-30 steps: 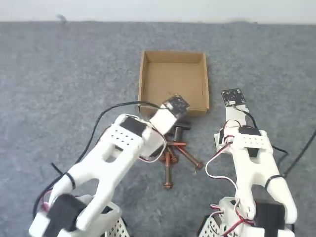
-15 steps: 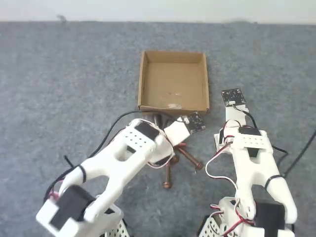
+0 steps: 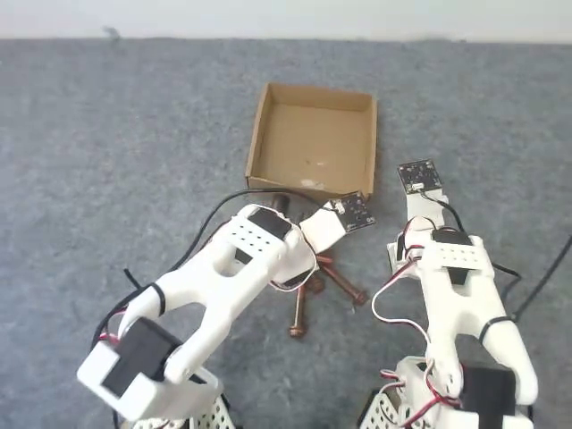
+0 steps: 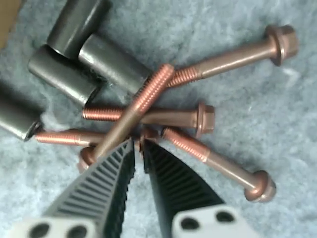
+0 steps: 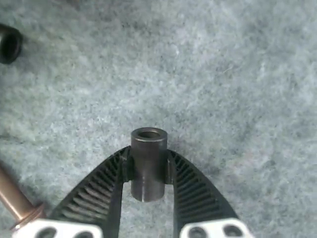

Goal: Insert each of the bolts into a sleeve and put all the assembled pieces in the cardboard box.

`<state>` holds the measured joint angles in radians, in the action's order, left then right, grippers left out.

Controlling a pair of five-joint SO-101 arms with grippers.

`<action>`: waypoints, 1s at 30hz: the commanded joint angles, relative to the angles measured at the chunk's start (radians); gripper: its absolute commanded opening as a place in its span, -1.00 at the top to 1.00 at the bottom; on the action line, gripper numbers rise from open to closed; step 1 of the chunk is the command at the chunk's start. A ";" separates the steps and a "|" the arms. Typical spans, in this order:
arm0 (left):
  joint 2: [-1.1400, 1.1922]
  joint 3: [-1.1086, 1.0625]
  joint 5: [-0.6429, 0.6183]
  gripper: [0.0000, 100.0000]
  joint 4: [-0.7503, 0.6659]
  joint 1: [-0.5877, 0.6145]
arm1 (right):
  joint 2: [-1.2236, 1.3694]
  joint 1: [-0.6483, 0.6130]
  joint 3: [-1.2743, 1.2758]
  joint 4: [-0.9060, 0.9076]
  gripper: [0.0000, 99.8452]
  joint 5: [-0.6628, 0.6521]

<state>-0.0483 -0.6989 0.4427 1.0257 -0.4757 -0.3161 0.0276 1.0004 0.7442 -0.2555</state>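
The right gripper (image 5: 148, 159) is clamped on a dark steel sleeve (image 5: 148, 173). The sleeve stands upright between the ribbed fingers (image 5: 106, 183) with its open bore toward the camera, over the grey carpet (image 5: 237, 74); whether its lower end touches the carpet cannot be told. At one edge of that view a second sleeve's end (image 5: 7, 43) is cut off, and at another a copper bolt head (image 5: 22, 207) shows with most of its shank out of frame. The left gripper (image 4: 138, 145) sits at the bolt pile with its jaws drawn nearly together, only a thin slit between them. The tips meet where several shanks cross, and whether they pinch anything there is hard to make out. A long bolt (image 4: 136, 106) lies slantwise over the others, its lower end partly hidden behind one finger. A short bolt (image 4: 168, 116) lies under it, and a partly covered bolt (image 4: 59, 137) shows its threaded end and some of its shank. Dark sleeves (image 4: 111, 64) lie just beside the pile, touching one another, and one of them, the edge sleeve (image 4: 15, 116), is cut off by the frame. From above, the left arm (image 3: 223, 286) covers most of the pile. Two bolts (image 3: 298, 311) stick out from under it, and one sleeve tip (image 3: 280, 204) peeks out just beside the front wall of the skewed cardboard box (image 3: 258, 134). The right arm (image 3: 460, 286) stands apart to the side, its wrist board lying beyond its gripper and the held sleeve.
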 commanded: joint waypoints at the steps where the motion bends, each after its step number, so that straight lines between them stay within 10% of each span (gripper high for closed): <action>1: 0.003 0.016 0.009 0.97 -0.032 0.021 | -0.001 -0.015 -0.029 -0.018 0.99 -0.014; 14: -0.115 0.042 -0.244 0.98 0.101 0.084 | -0.001 -0.015 -0.029 -0.018 0.99 -0.014; 22: -0.313 -0.045 -0.249 0.98 0.117 0.229 | -0.001 -0.015 -0.029 -0.019 0.99 -0.009; 30: -0.399 -0.120 -0.232 0.80 0.072 0.126 | -0.001 -0.025 -0.028 -0.019 0.99 -0.008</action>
<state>-0.3813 -0.8109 0.2033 1.1301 -0.2823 -0.3161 0.0169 1.0004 0.7442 -0.2570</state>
